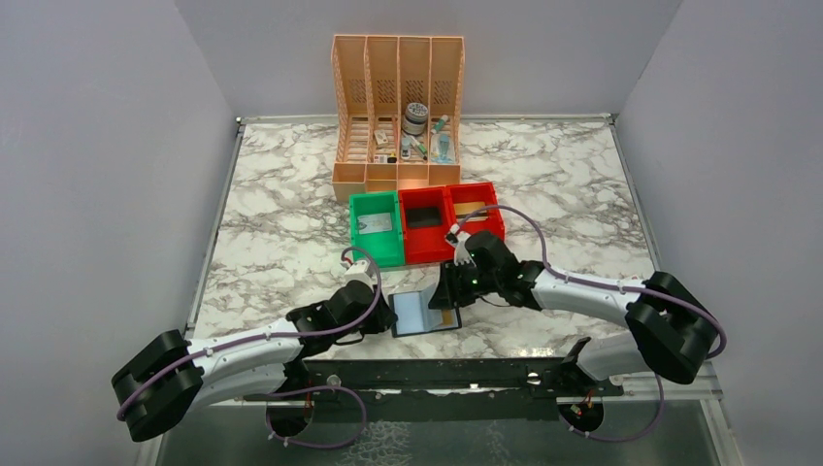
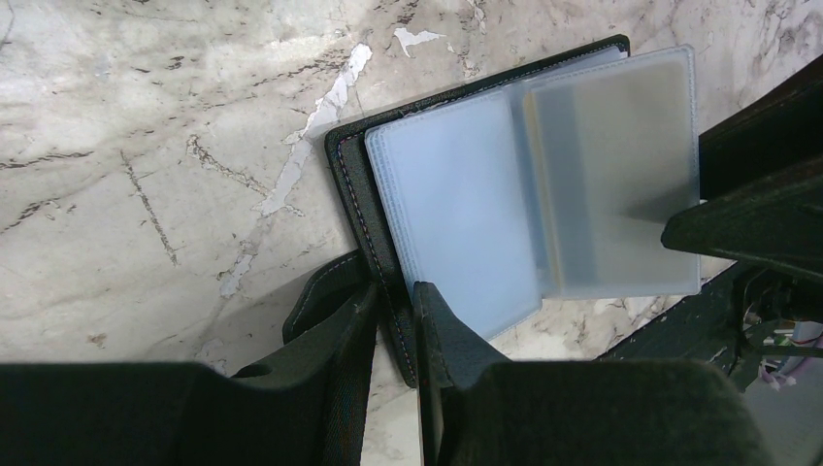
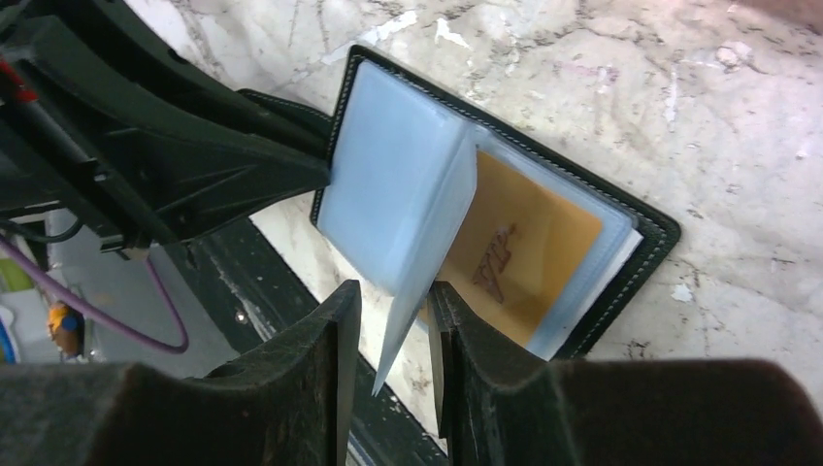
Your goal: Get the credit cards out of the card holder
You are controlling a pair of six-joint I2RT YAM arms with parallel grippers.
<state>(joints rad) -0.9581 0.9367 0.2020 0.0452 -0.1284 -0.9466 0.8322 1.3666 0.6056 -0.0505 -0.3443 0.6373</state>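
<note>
At the counter's [image 1: 291, 223] near edge, your left claw [image 2: 396, 291] clamps the open card holder's [image 1: 425, 313] black cover, your right claw [image 3: 396, 291] sits slightly apart around a raised sleeve [image 3: 427, 223], and a tan credit card [image 3: 529, 243] lies pocketed behind it.

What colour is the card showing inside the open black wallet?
Tan-orange card, with darker markings; clearest in the right wrist view.
</note>
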